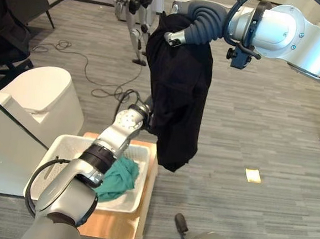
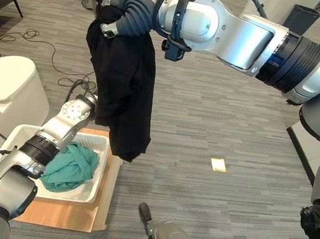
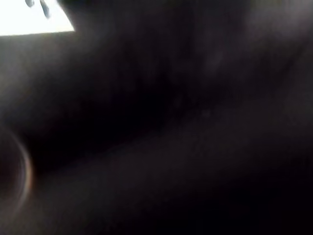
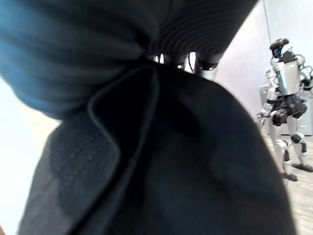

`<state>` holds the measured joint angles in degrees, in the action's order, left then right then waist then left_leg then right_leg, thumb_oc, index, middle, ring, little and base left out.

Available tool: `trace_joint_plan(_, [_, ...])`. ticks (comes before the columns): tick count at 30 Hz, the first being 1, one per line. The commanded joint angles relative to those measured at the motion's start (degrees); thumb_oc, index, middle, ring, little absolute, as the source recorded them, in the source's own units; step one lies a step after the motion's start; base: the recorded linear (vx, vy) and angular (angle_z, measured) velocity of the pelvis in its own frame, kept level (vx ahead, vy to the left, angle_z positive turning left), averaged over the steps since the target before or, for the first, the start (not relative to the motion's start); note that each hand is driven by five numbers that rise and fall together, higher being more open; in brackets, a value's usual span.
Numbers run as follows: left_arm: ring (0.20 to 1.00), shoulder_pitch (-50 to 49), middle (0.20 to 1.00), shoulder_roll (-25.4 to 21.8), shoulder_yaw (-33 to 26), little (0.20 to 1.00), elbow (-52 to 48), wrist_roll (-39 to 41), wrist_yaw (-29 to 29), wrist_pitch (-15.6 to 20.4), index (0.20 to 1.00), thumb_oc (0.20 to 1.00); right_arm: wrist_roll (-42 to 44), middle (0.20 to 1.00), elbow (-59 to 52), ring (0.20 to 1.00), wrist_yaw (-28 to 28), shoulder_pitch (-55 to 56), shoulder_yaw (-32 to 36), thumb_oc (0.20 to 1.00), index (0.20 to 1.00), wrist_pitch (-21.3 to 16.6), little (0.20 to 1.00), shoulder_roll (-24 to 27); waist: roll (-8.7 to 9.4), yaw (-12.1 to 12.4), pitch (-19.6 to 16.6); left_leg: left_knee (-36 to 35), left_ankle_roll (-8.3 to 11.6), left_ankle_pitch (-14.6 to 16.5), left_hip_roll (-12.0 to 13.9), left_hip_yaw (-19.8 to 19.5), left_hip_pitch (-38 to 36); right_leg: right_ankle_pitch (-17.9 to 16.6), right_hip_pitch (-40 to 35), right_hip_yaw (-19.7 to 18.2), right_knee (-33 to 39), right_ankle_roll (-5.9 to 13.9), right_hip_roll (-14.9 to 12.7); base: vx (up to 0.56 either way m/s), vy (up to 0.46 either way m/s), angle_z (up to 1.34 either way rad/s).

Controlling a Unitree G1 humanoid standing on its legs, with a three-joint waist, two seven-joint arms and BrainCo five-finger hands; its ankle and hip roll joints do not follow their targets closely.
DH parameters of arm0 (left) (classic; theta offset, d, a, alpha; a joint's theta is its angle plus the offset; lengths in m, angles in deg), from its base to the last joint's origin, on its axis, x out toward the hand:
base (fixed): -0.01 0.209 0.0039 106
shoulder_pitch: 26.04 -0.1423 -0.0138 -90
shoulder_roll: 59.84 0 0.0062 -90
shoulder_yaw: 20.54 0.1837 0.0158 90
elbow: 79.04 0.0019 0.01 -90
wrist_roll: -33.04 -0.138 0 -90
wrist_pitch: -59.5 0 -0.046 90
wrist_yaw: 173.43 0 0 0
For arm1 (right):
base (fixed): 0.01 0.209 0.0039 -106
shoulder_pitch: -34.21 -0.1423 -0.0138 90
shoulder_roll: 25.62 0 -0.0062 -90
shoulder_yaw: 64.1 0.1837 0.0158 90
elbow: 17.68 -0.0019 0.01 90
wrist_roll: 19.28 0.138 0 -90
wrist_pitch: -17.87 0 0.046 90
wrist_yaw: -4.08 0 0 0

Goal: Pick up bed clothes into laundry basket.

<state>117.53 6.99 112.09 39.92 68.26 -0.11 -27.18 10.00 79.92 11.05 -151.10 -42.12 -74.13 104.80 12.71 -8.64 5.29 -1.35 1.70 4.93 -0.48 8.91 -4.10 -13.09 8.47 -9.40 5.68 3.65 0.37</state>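
Left eye view: black cloth garment [image 1: 179, 90] hangs lengthwise straight down, top bunched at the right hand [image 1: 177, 37], bottom hem pointing to the grey carpet floor [image 1: 260, 122], just past the near right corner of the white plastic laundry basket [image 1: 143, 170]. Right hand's fingers curl into the top of the cloth and grip it; right wrist view shows the dark fabric pinched right at the fingers [image 4: 203, 62]. Left hand sits behind the garment's middle, fingers hidden by cloth, can't tell if open or closed. Crumpled teal cloth [image 1: 118, 178] lies inside the basket, which sits on a flat wooden board [image 1: 115, 225]. Small yellow pad [image 1: 253, 175] on the floor, well apart.
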Motion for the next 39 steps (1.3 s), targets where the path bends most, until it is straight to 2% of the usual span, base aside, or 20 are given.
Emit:
trace_joint_plan(1, [0.2, -1.02, 0.2, -2.81, -5.03, 0.2, -2.76, 0.48, 0.85, 4.31, 0.2, 0.2, -1.08, 1.0, 3.36, 1.0, 1.89, -4.93, 1.79, 1.0, 1.0, -0.04, 1.0, 6.65, -3.68, 2.97, 1.47, -3.65, 0.5, -5.44, 2.3, -0.68, 1.99, 7.12, -4.49, 1.29, -0.68, 5.34, -1.65, 0.0, 0.0, 0.0])
trace_joint_plan(2, [0.2, -1.74, 0.2, -4.34, -5.79, 0.2, -2.78, 0.64, 0.3, 4.35, 0.2, 0.2, -0.63, 1.0, 3.63, 1.0, 4.53, -5.86, -1.46, 1.0, 1.0, 1.21, 1.0, 7.95, -3.6, 3.14, 1.55, -3.65, 0.63, -5.55, 2.31, -0.62, 2.04, 7.1, -4.48, 1.38, -0.68, 5.32, -1.65, 0.0, 0.0, 0.0])
trace_joint_plan(5, [0.2, -3.19, 0.2, -6.29, -7.19, 0.2, -3.25, 0.89, -0.02, 4.45, 0.2, 0.2, 0.42, 1.0, 4.94, 1.0, 4.28, -6.51, -2.84, 1.0, 1.0, 0.98, 1.0, 10.24, -3.61, 3.25, 1.56, -3.65, 0.67, -5.53, 2.27, -0.59, 1.99, 7.09, -4.58, 1.54, -0.68, 5.35, -1.67, 0.0, 0.0, 0.0])
trace_joint_plan(11, [0.2, -4.13, 0.2, -10.46, -8.76, 0.2, -3.07, -1.59, -0.06, 4.56, 0.2, 0.2, 0.55, 1.0, 6.29, 1.0, 3.87, -5.93, -1.66, 1.0, 1.0, 0.53, 1.0, 14.29, -4.1, 3.3, 1.58, -3.65, 0.71, -5.46, 2.12, -0.48, 1.86, 6.98, -4.72, 1.72, -0.68, 5.54, -1.87, 0.0, 0.0, 0.0])
trace_joint_plan(15, [0.2, -5.08, 0.2, -14.22, -11.61, 0.2, -2.52, -1.45, 0.27, 4.81, 0.2, 0.2, -0.59, 1.0, 7.11, 1.0, 4.21, -3.42, 0.05, 1.0, 1.0, 0.76, 1.0, 17.32, -5.06, 3.52, 1.46, -3.65, 0.61, -5.24, 1.92, -0.6, 1.4, 7.23, -5.3, 1.95, -0.68, 5.62, -2.18, 0.0, 0.0, 0.0])
trace_joint_plan(20, [0.2, -3.45, 0.2, -16.51, -12.56, 0.2, -1.74, -0.36, 0.88, 5.25, 0.2, 0.2, -1.56, 1.0, 7.17, 1.0, 4.41, -1.26, 1.38, 1.0, 1.0, 0.95, 1.0, 17.94, -5.84, 3.55, 1.28, -3.65, 0.7, -5.24, 1.75, -0.78, 1.3, 7.3, -5.5, 2.31, -0.68, 5.66, -2.39, 0.0, 0.0, 0.0])
trace_joint_plan(24, [0.2, 2.19, 0.2, -18.8, -10.39, 0.2, -0.63, -1.18, 2.02, 5.65, 0.2, 0.2, -2.99, 1.0, 7.6, 1.0, 4.28, 1.03, 3.19, 1.0, 1.0, 1.32, 1.0, 17.51, -6.94, 3.37, 0.97, -3.65, 0.7, -5.25, 1.51, -1.36, 1.09, 7.44, -5.89, 2.65, -0.68, 5.67, -2.65, 0.01, -0.006, 0.08])
trace_joint_plan(29, [0.2, 13.69, 0.2, -20.23, -4.3, 0.2, 2.95, -1.57, 4.23, 6.3, 0.2, 0.2, -3.61, 1.0, 8.94, 1.0, 3.46, 2.53, 4.35, 1.0, 1.0, 1.7, 1.0, 15.9, -8.41, 3.05, 0.58, -3.65, 0.67, -5.26, 1.32, -1.65, 1.03, 7.57, -6.16, 2.99, -0.68, 5.74, -2.99, 0.01, -0.011, 0.07])
trace_joint_plan(31, [0.2, 21.85, 0.2, -20.84, -0.95, 0.2, 6.47, -0.01, 6.32, 6.89, 0.2, 0.2, -4.07, 1.0, 10.58, 1.0, 1.3, 2.85, 5.72, 1.0, 1.0, 1.74, 1.0, 15.32, -9.4, 2.86, 0.41, -3.65, 0.67, -5.29, 1.29, -1.61, 0.98, 7.54, -6.17, 3.0, -0.68, 5.88, -3.15, 0.01, -0.015, 0.07])
trace_joint_plan(39, [0.2, 36.8, 0.2, -21.64, 4.91, 0.2, 13.83, 1.56, 10.77, 7.68, 0.2, 0.2, -6.92, 1.0, 13.81, 1.0, -3.04, 6.63, 11.61, 1.0, 1.0, 2.03, 1.0, 14.51, -11.36, 2.37, -0.46, -3.65, 0.73, -5.06, 1.13, -1.73, 0.34, 7.91, -6.84, 3.11, -0.68, 5.92, -3.39, 0.0, 0.0, 0.0])
